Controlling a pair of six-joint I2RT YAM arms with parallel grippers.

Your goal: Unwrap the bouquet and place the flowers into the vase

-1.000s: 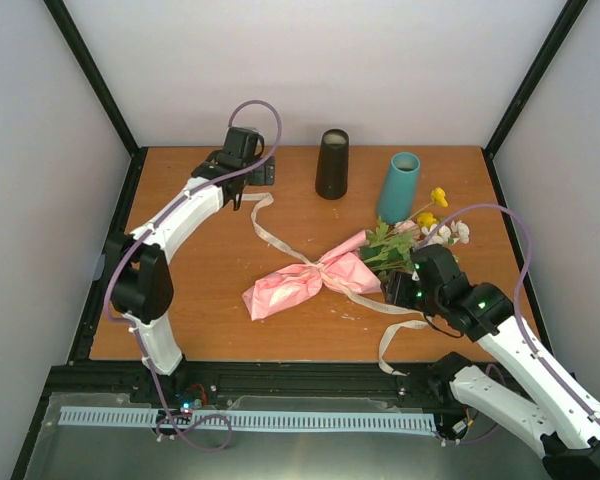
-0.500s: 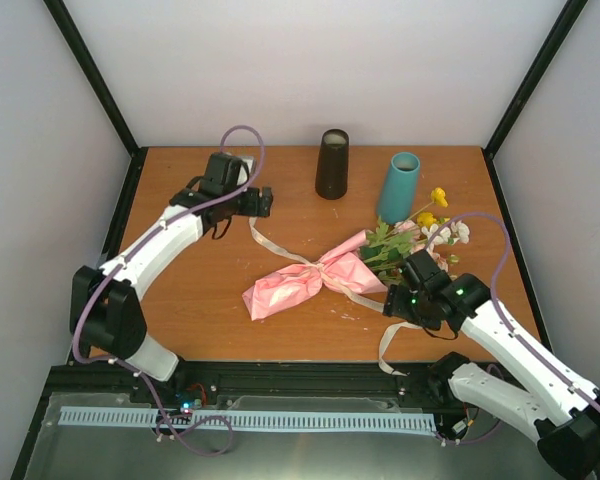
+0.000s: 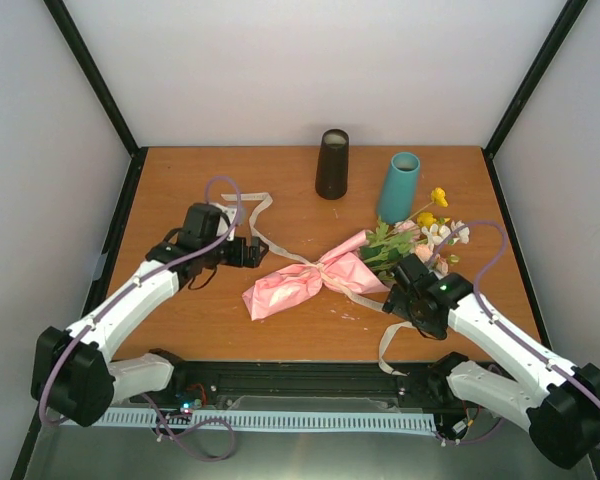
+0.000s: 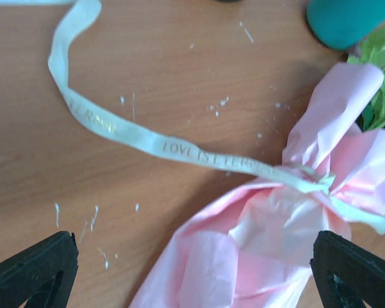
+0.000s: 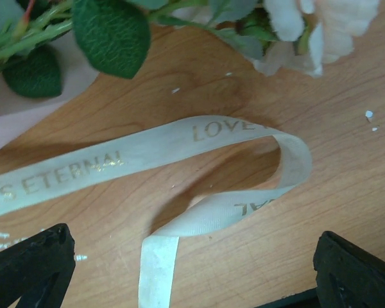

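Two vases stand upright at the back of the counter [image 3: 200,310]: a dark cylindrical vase [image 3: 332,164] and, to its right and well apart from it, a teal vase [image 3: 399,187]. What either holds I cannot tell from here. The bouquet [image 3: 330,272] lies flat on the counter in front of them, and the flowers [image 3: 420,232] – yellow and white blossoms over green leaves – spill out just beside the foot of the teal vase.

The pink paper [image 3: 295,285] is pinched at its middle by a beige ribbon [image 4: 179,149], knotted there, with one long tail trailing toward the back left and another looping off toward the near edge. Gold capitals run along it, and they read "LOVE IS ETERNAL".

The left end effector [image 3: 252,252] hovers just left of the paper with its fingers [image 4: 32,269] spread wide and nothing between them. The right end effector [image 3: 398,283] hangs over the ribbon's near loop, close to the leaves – also spread wide, gripping nothing, the ribbon lying loose on the wood below it.
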